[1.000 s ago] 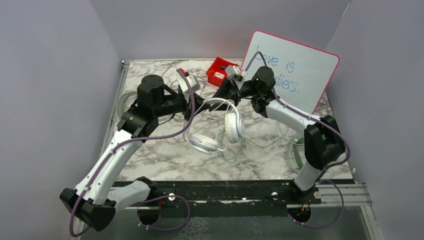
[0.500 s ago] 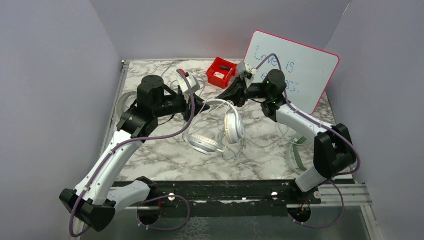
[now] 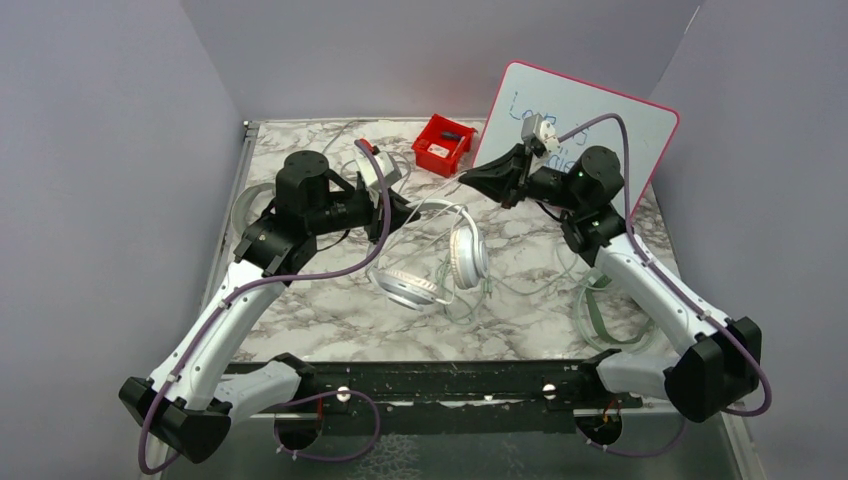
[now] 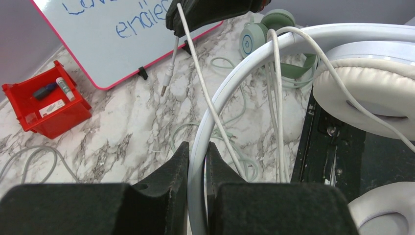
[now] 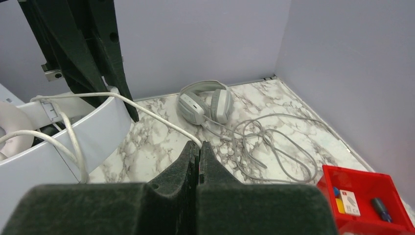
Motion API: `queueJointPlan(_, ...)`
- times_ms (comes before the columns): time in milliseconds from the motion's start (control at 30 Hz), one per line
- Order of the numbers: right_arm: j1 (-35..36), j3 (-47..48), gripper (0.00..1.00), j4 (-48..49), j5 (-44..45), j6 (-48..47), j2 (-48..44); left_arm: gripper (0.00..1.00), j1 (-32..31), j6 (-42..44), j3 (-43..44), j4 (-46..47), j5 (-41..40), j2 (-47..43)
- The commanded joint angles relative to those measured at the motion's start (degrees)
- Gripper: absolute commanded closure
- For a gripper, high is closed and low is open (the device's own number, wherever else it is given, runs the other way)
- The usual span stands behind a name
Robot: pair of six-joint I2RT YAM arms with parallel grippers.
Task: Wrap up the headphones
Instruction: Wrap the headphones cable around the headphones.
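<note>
The white headphones (image 3: 466, 255) hang mid-table, their headband pinched between the shut jaws of my left gripper (image 3: 403, 214); the left wrist view shows the band (image 4: 215, 117) between the fingers and a padded cup (image 4: 362, 98) at right. My right gripper (image 3: 466, 178) is shut on their thin white cable (image 5: 156, 115), held raised behind the headband. The cable (image 4: 203, 95) runs from that gripper down across the band, where several loops lie. My right gripper's tips (image 5: 199, 144) pinch the cable's end part.
A red bin (image 3: 441, 144) and a leaning whiteboard (image 3: 600, 125) stand at the back. Grey headphones (image 5: 205, 103) with loose cable lie at the back left. A mint pair (image 3: 600, 310) lies at the right, and another band (image 3: 241, 208) at the left edge.
My right arm has swung right and back, drawing the white cable away from the headband. My left gripper and the headphones have stayed put.
</note>
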Motion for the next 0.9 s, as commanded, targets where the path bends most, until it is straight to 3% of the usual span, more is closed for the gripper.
queueJointPlan(0,-1.5,0.0,1.00,-8.7,9.7,-2.7,-3.4,1.00,0.3,-0.3,2.0,1.3,1.1,-1.1)
queueJointPlan(300,-1.9,2.2,1.00,-18.3,11.0,-4.4,-8.7,1.00,0.3,-0.6,2.7,1.4,0.9,-0.5)
queueJointPlan(867,-1.9,0.2,1.00,-25.3,16.5,-2.8,-16.0,1.00,0.3,-1.6,3.5,1.8,1.1,0.4)
